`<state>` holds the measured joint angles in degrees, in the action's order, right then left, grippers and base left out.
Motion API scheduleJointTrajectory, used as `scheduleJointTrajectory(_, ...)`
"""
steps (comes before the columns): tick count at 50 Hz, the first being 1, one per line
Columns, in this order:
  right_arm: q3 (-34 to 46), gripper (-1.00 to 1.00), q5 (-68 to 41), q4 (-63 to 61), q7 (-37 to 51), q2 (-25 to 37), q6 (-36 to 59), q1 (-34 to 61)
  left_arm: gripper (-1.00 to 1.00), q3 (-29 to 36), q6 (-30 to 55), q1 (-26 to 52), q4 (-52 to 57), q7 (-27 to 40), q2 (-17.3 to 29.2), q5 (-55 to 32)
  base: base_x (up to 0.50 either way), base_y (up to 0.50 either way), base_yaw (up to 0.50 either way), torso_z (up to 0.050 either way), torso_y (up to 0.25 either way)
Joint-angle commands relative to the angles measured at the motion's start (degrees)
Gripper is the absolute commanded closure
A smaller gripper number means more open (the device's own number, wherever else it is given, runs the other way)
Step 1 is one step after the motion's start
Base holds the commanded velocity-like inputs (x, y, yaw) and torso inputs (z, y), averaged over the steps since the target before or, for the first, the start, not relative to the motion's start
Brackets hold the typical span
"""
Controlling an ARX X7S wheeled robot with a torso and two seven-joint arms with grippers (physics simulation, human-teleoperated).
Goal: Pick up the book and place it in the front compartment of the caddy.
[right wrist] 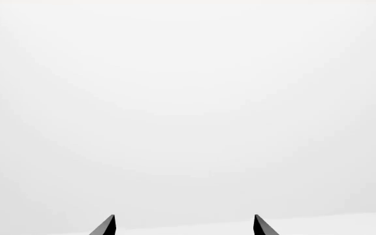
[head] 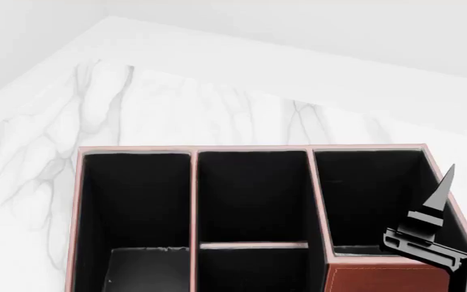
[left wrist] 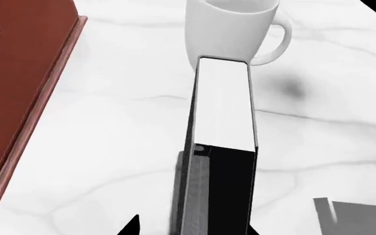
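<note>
The black book [left wrist: 222, 112] stands on edge on the marble top, white page edges up, its far end against the white mug [left wrist: 230, 29]. My left gripper [left wrist: 192, 226] straddles the book's near end. One fingertip [left wrist: 133, 224] stands apart from the cover and the other is at the book's opposite side. The reddish-brown caddy [head: 193, 149] fills the lower half of the head view, and its outer wall [left wrist: 18, 98] shows in the left wrist view. A low pinkish divider [head: 254, 245] parts its middle column. The far section [head: 254, 194] shows whole and the near one is cut off. My right gripper [right wrist: 182, 225] is open and empty.
The marble table [head: 177, 109] runs back to a white wall. The right gripper [head: 438, 210] hovers over the caddy's right side section, one finger pointing up. A grey block [left wrist: 358, 218] lies near the book in the left wrist view.
</note>
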<state>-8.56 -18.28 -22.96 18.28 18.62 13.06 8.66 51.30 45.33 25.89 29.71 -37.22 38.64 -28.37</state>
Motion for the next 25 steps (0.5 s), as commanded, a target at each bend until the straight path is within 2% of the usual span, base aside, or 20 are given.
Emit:
scheduleJointTrajectory(1,0.2,-1.00,0.0,0.4,0.1,0.1,-0.2,0.1,1.00,-0.7,-3.5,-0.4,-3.3,0.4,-0.7,1.3,0.00,0.00,0.00,0.000,0.000)
scheduleJointTrajectory(3,0.2,-1.00,-0.1,0.3,0.1,0.2,-0.1,0.1,1.00,-1.4,-5.1,-0.1,-3.8,-0.2,-0.5,1.3,0.00,0.00,0.00,0.000,0.000)
scheduleJointTrajectory(7,0.2,-1.00,-0.3,0.3,0.2,0.2,-0.1,0.1,1.00,-4.6,-3.2,1.9,-2.9,0.1,-0.7,-1.9,0.00,0.00,0.00,0.000,0.000)
scheduleJointTrajectory(15,0.4,-1.00,-0.5,0.3,0.2,0.3,-0.1,0.0,1.00,-8.1,-3.2,2.8,2.3,0.2,1.8,-5.1,0.00,0.00,0.00,0.000,0.000)
scheduleJointTrajectory(25,1.0,-1.00,-0.4,0.5,0.2,0.3,-0.2,0.0,1.00,-14.1,0.1,8.8,9.6,1.2,3.9,-10.6,0.00,0.00,0.00,0.000,0.001)
